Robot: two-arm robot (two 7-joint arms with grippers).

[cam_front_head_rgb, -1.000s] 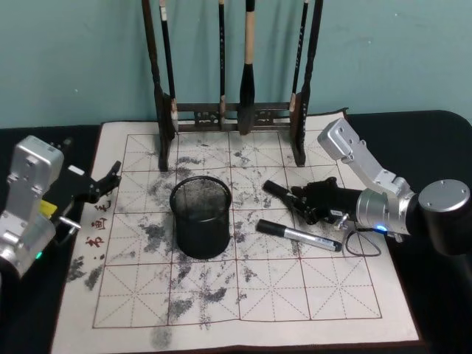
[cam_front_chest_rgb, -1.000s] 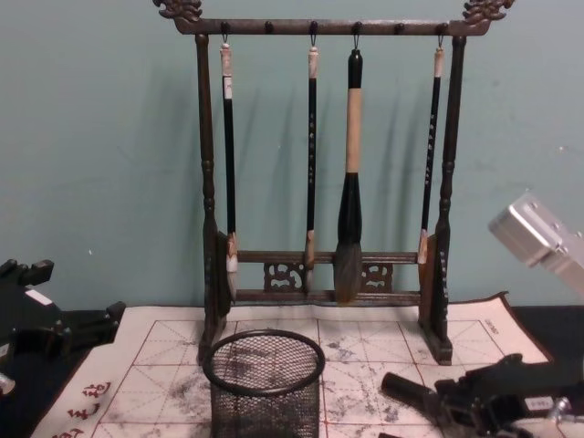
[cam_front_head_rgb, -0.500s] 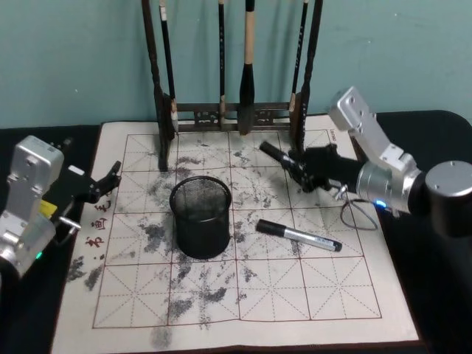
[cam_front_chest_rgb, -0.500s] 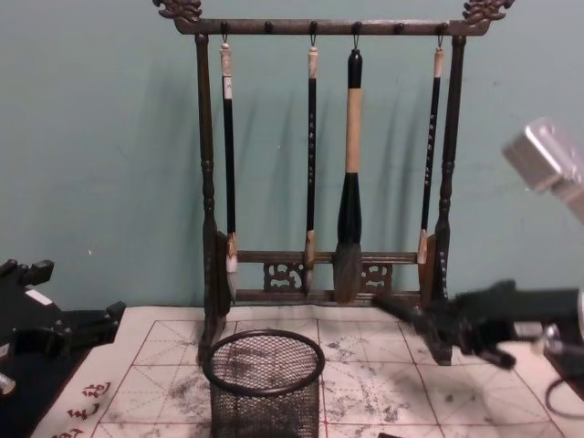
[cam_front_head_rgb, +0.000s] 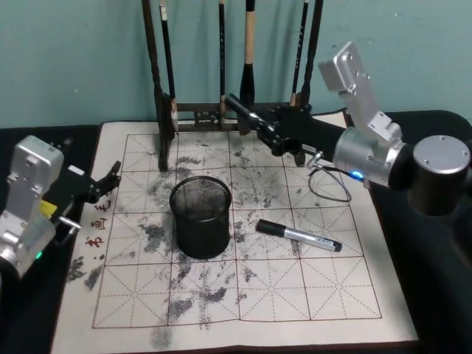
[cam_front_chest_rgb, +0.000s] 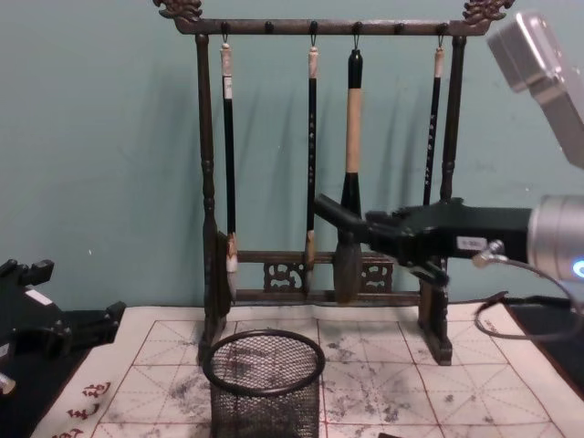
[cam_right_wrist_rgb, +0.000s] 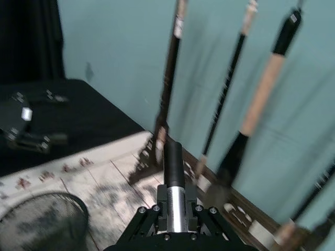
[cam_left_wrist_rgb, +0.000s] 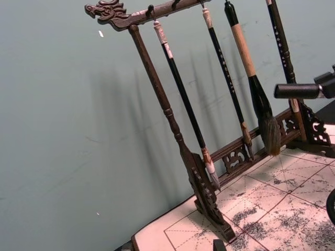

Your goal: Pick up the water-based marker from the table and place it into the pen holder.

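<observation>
Head view, nearest me: one marker (cam_front_head_rgb: 299, 236) lies on the mat (cam_front_head_rgb: 221, 310), right of the single pen holder (cam_front_head_rgb: 200, 215). My left end effector (cam_front_head_rgb: 103, 184) sits parked at the left, fingers spread. Farther off, my right end effector (cam_front_head_rgb: 267, 131) pinches a second marker (cam_front_head_rgb: 242, 109) aloft before the rack (cam_front_head_rgb: 156, 88) and its four brushes (cam_front_head_rgb: 249, 44).

Black wire-mesh pen holder (cam_front_head_rgb: 200, 225), dark wooden rack (cam_front_chest_rgb: 217, 283)

You'll find nothing here you can actually read. Red characters (cam_front_head_rgb: 96, 223) run down the margin of the mat (cam_front_head_rgb: 295, 295), left of the pen holder (cam_front_head_rgb: 200, 215), too small to make out. The marker (cam_front_head_rgb: 299, 235) lying right of the pen holder and the white sticker (cam_front_chest_rgb: 471, 243) on the right tool (cam_front_chest_rgb: 376, 235) carry illegible print.
</observation>
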